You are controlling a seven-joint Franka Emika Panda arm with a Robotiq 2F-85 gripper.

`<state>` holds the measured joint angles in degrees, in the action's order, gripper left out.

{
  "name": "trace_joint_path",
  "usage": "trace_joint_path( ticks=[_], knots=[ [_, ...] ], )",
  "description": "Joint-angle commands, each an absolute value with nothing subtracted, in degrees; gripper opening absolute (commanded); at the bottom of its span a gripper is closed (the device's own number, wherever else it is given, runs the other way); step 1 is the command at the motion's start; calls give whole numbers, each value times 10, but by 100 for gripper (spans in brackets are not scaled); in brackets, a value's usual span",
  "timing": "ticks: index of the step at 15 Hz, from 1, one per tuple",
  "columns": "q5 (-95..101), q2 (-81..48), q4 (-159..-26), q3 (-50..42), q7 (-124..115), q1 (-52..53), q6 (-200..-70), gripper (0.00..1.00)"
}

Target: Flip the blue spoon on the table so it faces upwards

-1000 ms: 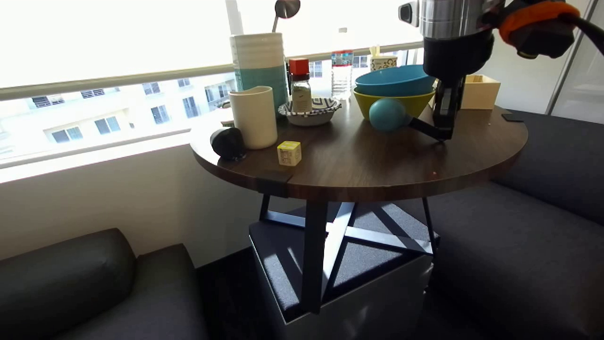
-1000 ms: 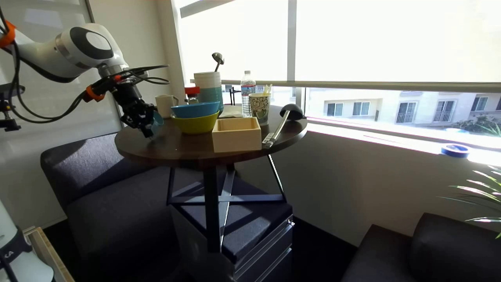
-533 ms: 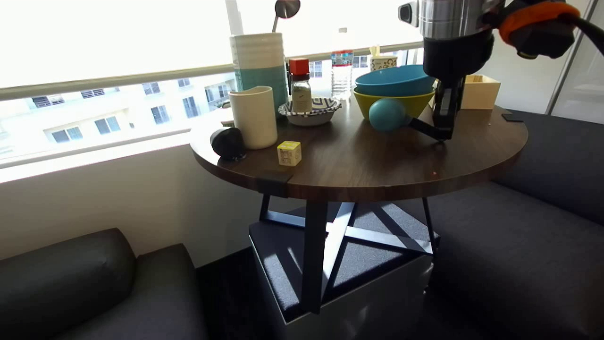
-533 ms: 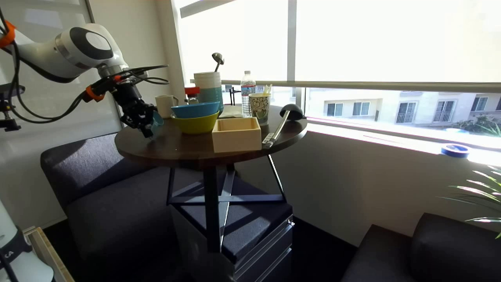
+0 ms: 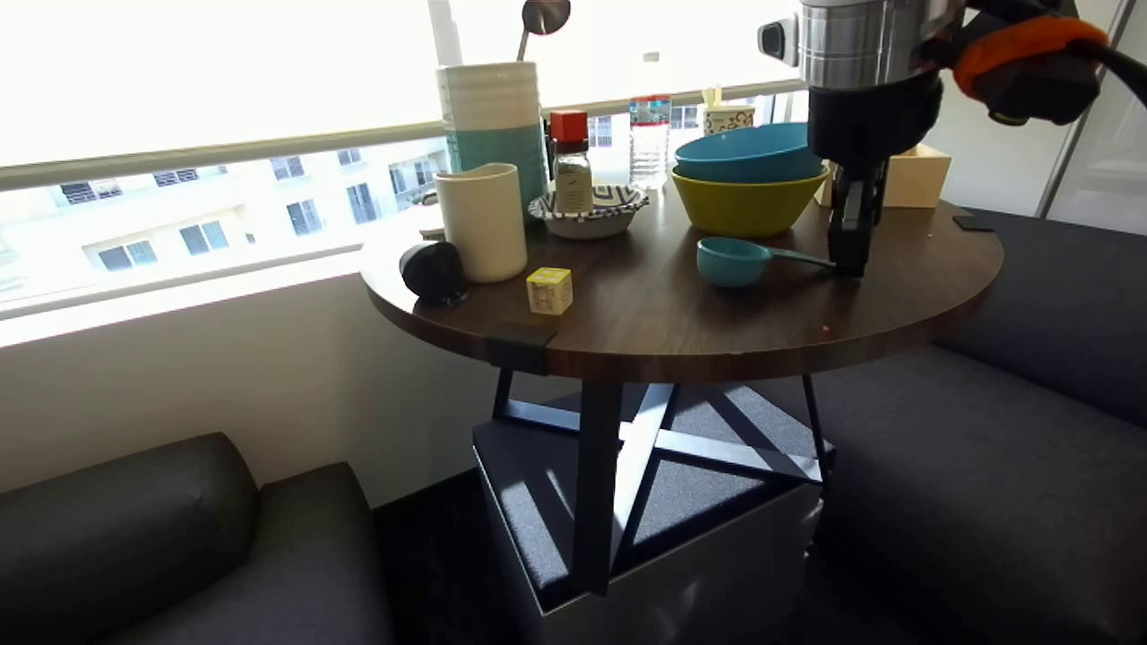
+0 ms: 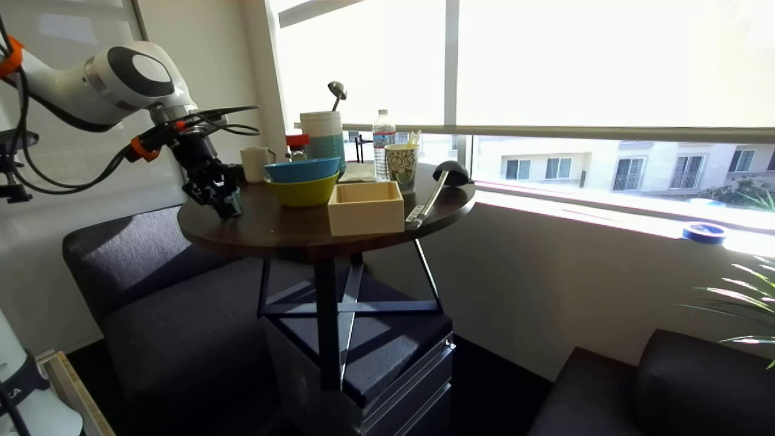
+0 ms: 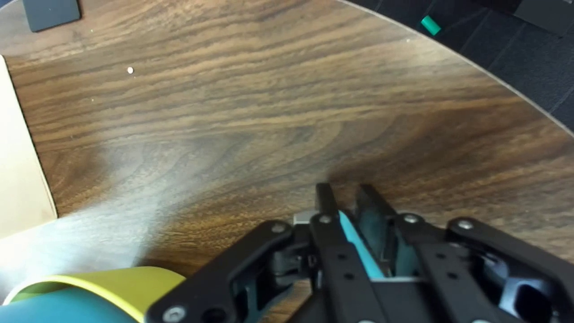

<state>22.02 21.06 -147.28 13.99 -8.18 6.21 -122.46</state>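
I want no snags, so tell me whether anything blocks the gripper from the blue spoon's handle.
Nothing visible does: in the wrist view, the handle of the blue spoon lies between the parted fingers of the gripper. The yellow bowl, with the blue bowl in it, stands behind the spoon in an exterior view, not in between.

Window [image 5: 224, 81] was way overexp'd

Light came thru it in both ext. views; it fell in bright patches under the table [image 5: 663, 313], w/ hard shadow stripes on the cabinet [image 5: 703, 497]. Wrist view had glare lower left; gripper [image 7: 345, 190] tips looked kinda soft.
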Motion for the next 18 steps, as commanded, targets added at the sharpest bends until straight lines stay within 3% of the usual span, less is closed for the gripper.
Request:
trace_joint_path(
  ticks=[1,2,4,11,18],
  knots=[
    [223,209,-1480,139,-92,69,-1225,26],
    [215,209,-1475,136,-89,69,-1224,50],
    [200,212,-1468,128,-78,71,-1222,54],
    [126,222,-1425,96,-44,73,-1196,100],
    [6,238,-1371,70,-31,76,-1125,100]
  ],
)
